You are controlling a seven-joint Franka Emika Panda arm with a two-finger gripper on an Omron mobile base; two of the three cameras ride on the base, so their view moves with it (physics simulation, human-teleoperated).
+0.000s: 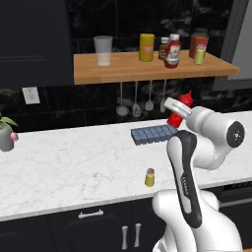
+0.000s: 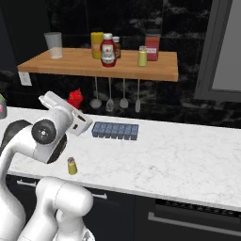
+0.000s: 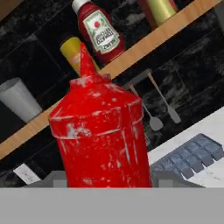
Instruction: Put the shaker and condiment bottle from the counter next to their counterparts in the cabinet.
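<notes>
The plain red condiment bottle sits between my fingertips in the hand view, and my gripper is shut on it. From the base it leans a little above the counter, with my gripper around it. The small shaker stands alone near the counter's front edge, also seen as the shaker. On the wooden cabinet shelf stand the counterparts: a tall yellow bottle, a labelled ketchup bottle and a bigger shaker.
A blue ice tray lies on the counter behind the held bottle. A clear glass and a red canister share the shelf. Utensils hang under it. A potted plant stands at the far left.
</notes>
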